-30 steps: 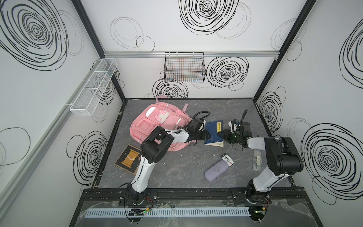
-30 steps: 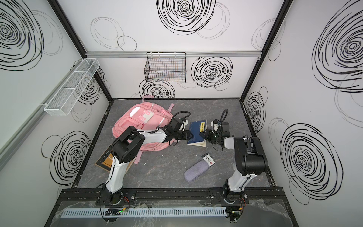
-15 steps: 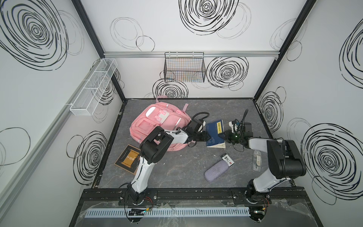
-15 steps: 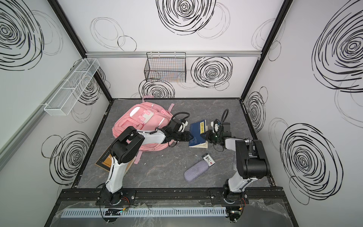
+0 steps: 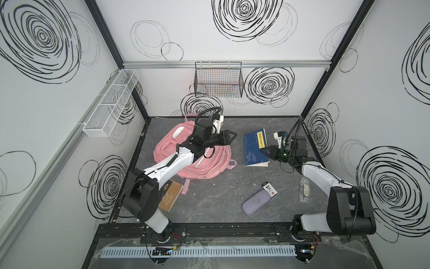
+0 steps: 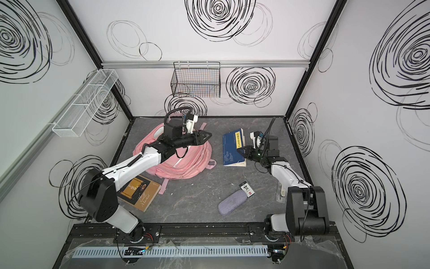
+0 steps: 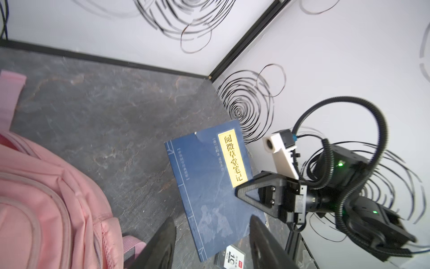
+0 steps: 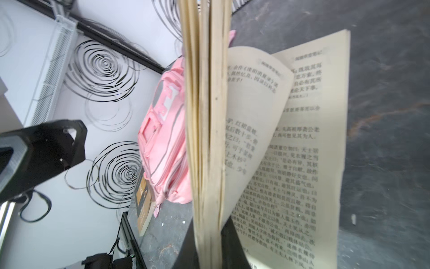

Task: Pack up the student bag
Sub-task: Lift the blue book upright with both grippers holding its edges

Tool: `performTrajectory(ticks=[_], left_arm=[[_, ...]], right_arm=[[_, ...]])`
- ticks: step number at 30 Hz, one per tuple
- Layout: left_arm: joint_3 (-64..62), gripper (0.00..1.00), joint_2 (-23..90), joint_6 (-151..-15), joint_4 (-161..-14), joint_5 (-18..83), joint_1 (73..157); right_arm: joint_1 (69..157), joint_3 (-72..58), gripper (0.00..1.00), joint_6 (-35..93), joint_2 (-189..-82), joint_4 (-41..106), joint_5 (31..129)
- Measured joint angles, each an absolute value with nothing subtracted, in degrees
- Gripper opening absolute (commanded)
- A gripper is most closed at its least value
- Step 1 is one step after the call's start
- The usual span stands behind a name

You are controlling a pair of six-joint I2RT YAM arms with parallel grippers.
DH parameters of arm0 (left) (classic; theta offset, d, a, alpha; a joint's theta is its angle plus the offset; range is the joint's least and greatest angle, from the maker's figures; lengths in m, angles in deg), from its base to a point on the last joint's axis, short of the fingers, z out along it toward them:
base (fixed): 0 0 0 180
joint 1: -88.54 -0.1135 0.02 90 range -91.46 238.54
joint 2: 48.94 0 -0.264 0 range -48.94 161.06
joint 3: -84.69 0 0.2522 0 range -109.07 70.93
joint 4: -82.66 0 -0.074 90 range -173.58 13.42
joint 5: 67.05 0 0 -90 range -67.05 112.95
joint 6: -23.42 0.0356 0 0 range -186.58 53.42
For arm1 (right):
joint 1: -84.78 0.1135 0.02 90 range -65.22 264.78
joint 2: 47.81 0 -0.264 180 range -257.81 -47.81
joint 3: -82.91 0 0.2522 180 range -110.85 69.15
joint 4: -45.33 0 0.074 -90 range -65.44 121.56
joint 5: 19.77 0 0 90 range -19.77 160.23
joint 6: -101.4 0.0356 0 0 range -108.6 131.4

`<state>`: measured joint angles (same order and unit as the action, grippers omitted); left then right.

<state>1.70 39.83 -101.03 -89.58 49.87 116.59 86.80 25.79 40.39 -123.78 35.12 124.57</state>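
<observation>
Bag (image 5: 213,166): pink, lying flat.
Left gripper (image 5: 233,136): jaws spread, empty, just past the bag's edge.
Right gripper (image 5: 264,150): jaws pinching blue book (image 5: 253,149) by its pages.

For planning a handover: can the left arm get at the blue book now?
Probably yes: the left gripper is open, empty and facing the blue book; only the right gripper grips its far edge.
</observation>
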Motion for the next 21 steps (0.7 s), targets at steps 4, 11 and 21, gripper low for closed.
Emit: performTrajectory(ticks=[4,11,21], left_arm=[[7.2,0.62,34.1,-101.6,-92.2,55.3,113.2],[17.2,0.75,26.6,-102.8,-100.0,63.0,108.8],[22.2,0.69,20.2,-108.9,-118.5,71.5,108.3]], right_arm=[[90.6,25.8,0.0,42.7,-118.7,38.9,128.6],[98.1,25.2,0.0,47.0,-113.6,46.7,132.7],[103.6,19.3,0.0,49.4,-113.6,50.3,134.8]])
